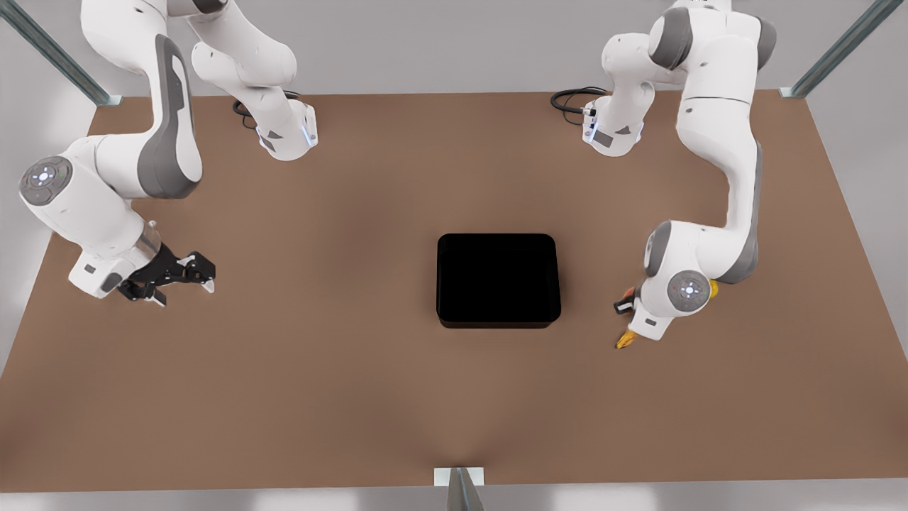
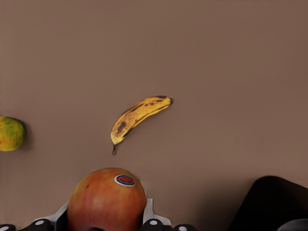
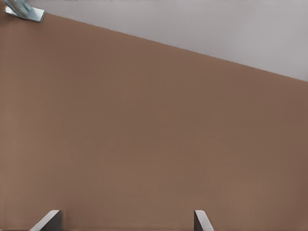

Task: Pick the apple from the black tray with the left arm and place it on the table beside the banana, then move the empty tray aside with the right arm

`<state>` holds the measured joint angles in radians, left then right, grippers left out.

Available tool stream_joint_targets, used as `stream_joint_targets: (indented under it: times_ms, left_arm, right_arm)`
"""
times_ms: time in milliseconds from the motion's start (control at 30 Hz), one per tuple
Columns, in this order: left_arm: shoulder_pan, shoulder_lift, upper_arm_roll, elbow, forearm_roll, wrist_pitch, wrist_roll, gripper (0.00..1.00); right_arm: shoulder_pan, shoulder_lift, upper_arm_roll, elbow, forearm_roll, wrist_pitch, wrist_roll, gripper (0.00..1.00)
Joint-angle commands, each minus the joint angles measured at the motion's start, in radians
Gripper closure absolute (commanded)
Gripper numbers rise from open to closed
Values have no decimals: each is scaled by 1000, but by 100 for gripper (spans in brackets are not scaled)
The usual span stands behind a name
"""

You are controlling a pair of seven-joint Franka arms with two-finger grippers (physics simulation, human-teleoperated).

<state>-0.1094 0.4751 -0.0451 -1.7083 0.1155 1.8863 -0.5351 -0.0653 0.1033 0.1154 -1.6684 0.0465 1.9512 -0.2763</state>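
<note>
- Red-orange and round, the apple [image 2: 107, 199] sits clamped between the pale fingers [image 2: 148, 211] of the left gripper [image 2: 103, 222] in the left wrist view, raised over the brown table [image 2: 216, 62].
- On the apple's skin is a small oval sticker [image 2: 125, 180], red with a white edge; any writing on it is too small to read.
- Beyond the apple lies the curved yellow banana with brown spots [image 2: 138, 115], flat on the table, dark stem tip toward the gripper.
- A round yellow-green fruit [image 2: 10, 133] rests on the table well apart from the banana.
- A corner of the matte black rectangular tray [image 2: 269, 202] shows in the same view, apart from the apple.
- In the front view the tray [image 1: 498, 279] lies near the table's middle with nothing in it; the left arm's wrist is just at its right, over the banana [image 1: 626, 340].
- The right gripper [image 1: 186, 282] hangs above bare table [image 1: 319, 397] at the front view's left, well apart from the tray; that arm waits.
- Its two pale fingertips [image 3: 48, 220] stand wide apart with nothing between them.
- A grey metal post [image 3: 21, 10] shows at the table's far edge, probably the one at the middle of that edge.
</note>
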Motion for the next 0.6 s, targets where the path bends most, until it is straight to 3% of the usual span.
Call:
stream_joint_targets:
  times_ms: [0, 133, 233, 300, 333, 367, 500, 533, 567]
  left_arm:
    - [30, 17, 1, -34, 16, 56, 563, 28]
    - [158, 56, 8, -51, 46, 188, 713, 28]
    - [188, 99, 11, -60, 49, 290, 739, 28]
    - [195, 134, 34, -53, 76, 373, 741, 27]
    - [197, 140, 34, -53, 76, 376, 736, 18]
    - [200, 140, 36, -53, 76, 376, 739, 0]
    - [198, 131, 42, -45, 70, 364, 709, 0]
    - [192, 92, 21, 10, 9, 252, 609, 0]
    - [191, 80, -4, 218, -66, -31, 606, 0]
  right_arm:
    - [39, -7, 98, 50, -34, -149, 236, 0]
    - [45, -2, 266, 105, -53, -232, 574, 0]
    - [222, 19, 273, 105, -103, -232, 893, 0]
    - [282, 53, 273, 105, -102, -221, 890, 0]
    - [303, 88, 274, 110, -68, -213, 1070, 0]
    - [369, 142, 280, 157, -68, -213, 1311, 0]
    - [398, 263, 267, 121, -62, 60, 1526, 0]
    - [398, 308, 267, 122, -59, 93, 1611, 0]
    - [398, 325, 267, 124, -60, 129, 1691, 0]
